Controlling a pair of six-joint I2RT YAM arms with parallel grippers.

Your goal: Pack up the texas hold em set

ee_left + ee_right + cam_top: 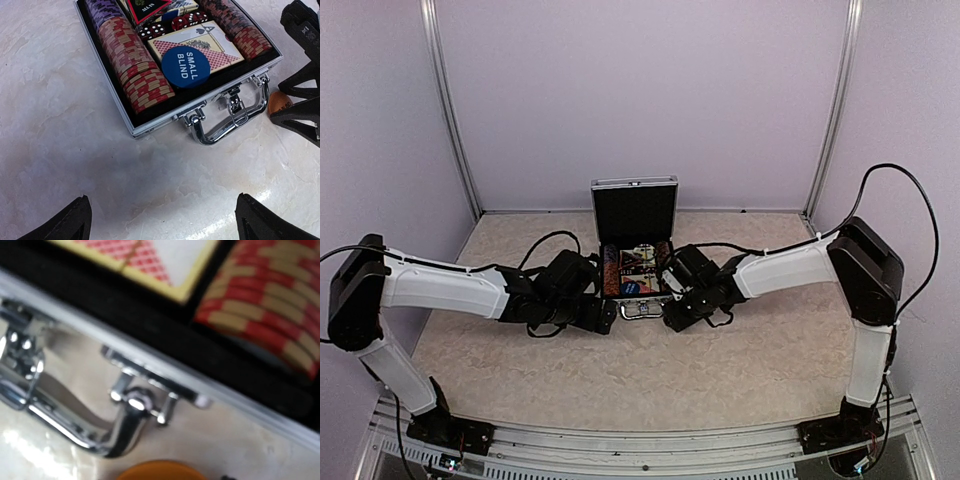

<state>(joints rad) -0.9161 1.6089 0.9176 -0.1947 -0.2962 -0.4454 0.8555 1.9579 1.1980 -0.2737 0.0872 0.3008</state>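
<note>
Hovering over the table (60,130), the left claw (162,197) gapes wide, empty. Beyond, the right claw (670,320) flanks an orange chip (279,102) by the handle (227,127); I cannot tell whether it grips. The case (150,127) lies open, chips (132,65) and cards (220,47) inside.

left fingers (67,222) spread wide, right fingers (302,122) nearby

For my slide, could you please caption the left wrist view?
Open aluminium case holding chip rows, card deck, dice and blue Small Blind button; one orange chip lies outside, near the handle.
</note>
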